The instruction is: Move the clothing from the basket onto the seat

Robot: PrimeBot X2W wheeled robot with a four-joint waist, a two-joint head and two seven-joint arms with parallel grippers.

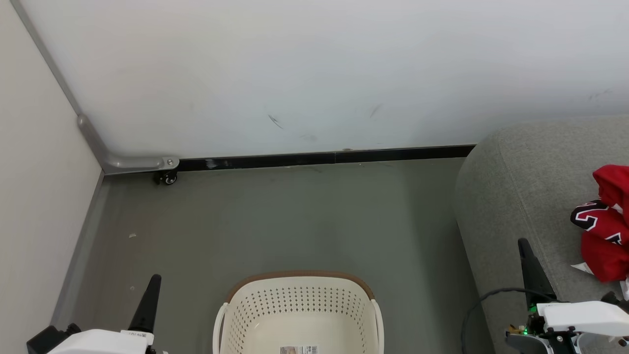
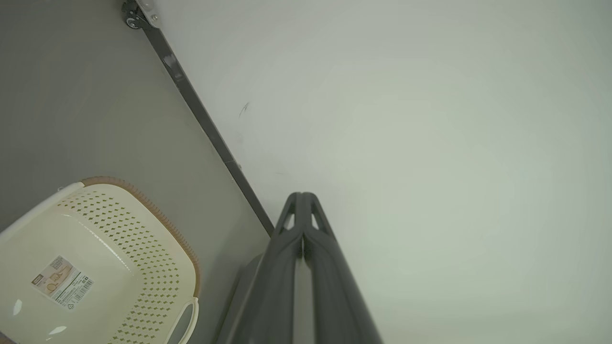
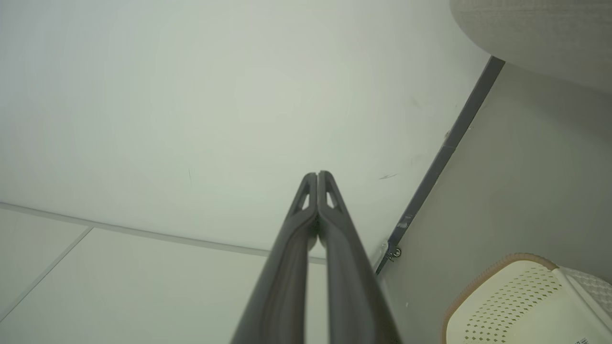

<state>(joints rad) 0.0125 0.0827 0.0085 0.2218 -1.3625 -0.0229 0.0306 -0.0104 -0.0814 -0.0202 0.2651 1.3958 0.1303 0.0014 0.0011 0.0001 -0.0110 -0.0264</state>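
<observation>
— Looking for trouble spots: where is the clothing (image 1: 607, 255)?
— On the seat (image 1: 516, 172), off to the right of the basket (image 1: 300, 275), bunched in a red heap with the numerals showing. Part of it runs past the picture's edge, so I can't tell how near the seat's front it lies.
— And the basket itself?
— What shows of its inside is bare, just a label (image 1: 299, 349) on the bottom (the near end is cut off, so a small piece could hide there). Calling the job done on that would be my first worry.
— The tools?
— Both clenched, grasping nothing. The left tool (image 1: 155, 279) hangs left of the basket over the floor (image 1: 295, 221). The right tool (image 1: 522, 243) is right of it, close by the seat's rounded side, with a dark cable (image 1: 479, 300) looping beside it. A careless swing could snag that cable or drag the upholstery.
</observation>
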